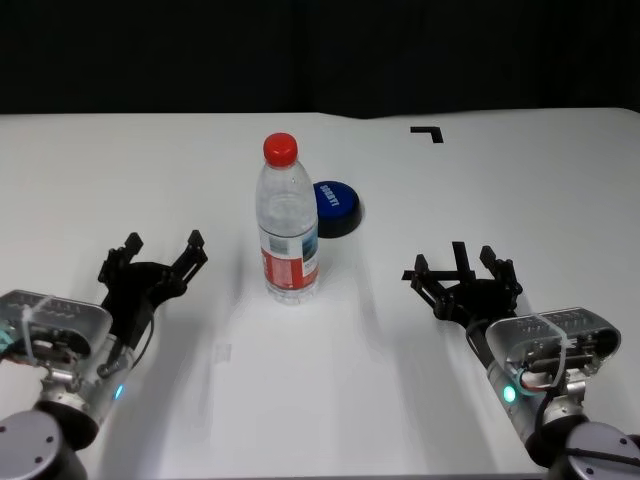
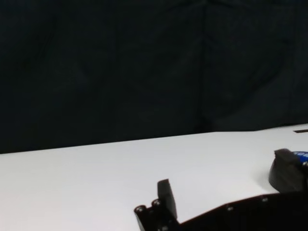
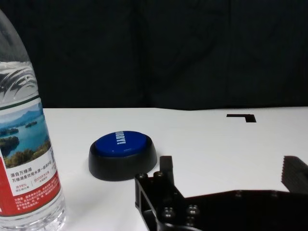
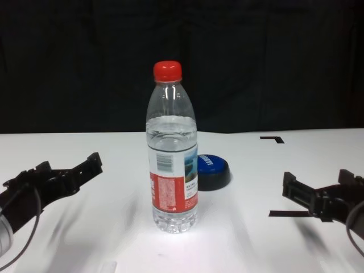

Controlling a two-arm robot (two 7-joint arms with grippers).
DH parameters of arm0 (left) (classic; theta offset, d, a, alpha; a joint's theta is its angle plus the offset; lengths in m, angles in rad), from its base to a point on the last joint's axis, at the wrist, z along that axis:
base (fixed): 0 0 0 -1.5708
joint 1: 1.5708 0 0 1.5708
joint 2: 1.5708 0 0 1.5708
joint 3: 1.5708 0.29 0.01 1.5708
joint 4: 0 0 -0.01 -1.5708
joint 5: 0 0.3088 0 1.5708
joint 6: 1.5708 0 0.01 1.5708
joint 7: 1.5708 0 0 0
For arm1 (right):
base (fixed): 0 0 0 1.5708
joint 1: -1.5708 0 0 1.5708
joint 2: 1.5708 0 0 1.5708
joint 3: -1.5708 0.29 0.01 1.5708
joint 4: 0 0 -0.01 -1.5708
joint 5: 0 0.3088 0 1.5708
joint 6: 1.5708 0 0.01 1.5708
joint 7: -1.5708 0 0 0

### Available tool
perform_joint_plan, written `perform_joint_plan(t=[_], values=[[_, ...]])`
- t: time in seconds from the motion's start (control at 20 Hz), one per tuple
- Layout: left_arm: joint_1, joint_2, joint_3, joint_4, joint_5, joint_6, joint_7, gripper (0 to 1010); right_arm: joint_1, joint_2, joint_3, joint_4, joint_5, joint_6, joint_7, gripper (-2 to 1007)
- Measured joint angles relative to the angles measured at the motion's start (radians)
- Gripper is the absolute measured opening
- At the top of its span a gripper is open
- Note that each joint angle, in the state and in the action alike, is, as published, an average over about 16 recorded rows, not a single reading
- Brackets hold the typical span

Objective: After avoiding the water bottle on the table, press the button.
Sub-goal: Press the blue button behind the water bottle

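The water bottle [image 1: 287, 222] stands upright near the middle of the white table [image 1: 520, 180]; it also shows in the chest view [image 4: 173, 153] and the right wrist view [image 3: 24, 139]. The blue button [image 1: 336, 207] sits just behind and to the right of it, seen too in the chest view [image 4: 212, 169] and the right wrist view [image 3: 122, 154]. My left gripper [image 1: 162, 252] is open and empty, left of the bottle and nearer me. My right gripper [image 1: 464, 266] is open and empty, right of the bottle, nearer me than the button.
A black corner tape mark [image 1: 430, 131] lies at the back right of the table. A small piece of clear tape [image 1: 224, 352] lies on the table in front of the bottle. A dark curtain backs the table.
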Motion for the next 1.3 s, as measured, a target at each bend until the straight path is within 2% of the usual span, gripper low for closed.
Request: perform_joint_plan(t=[0.7,1.3], values=[[0.054,0.016,-0.041,-0.066,0.039,-0.037,-0.067,1003,0.0,0.0,0.0,0.0,0.0,0.0,0.0,1003],[0.115,0.026,-0.046,-0.136,0.062,-0.047,-0.089,1003,0.0,0.0,0.0,0.0,0.0,0.0,0.0,1003]])
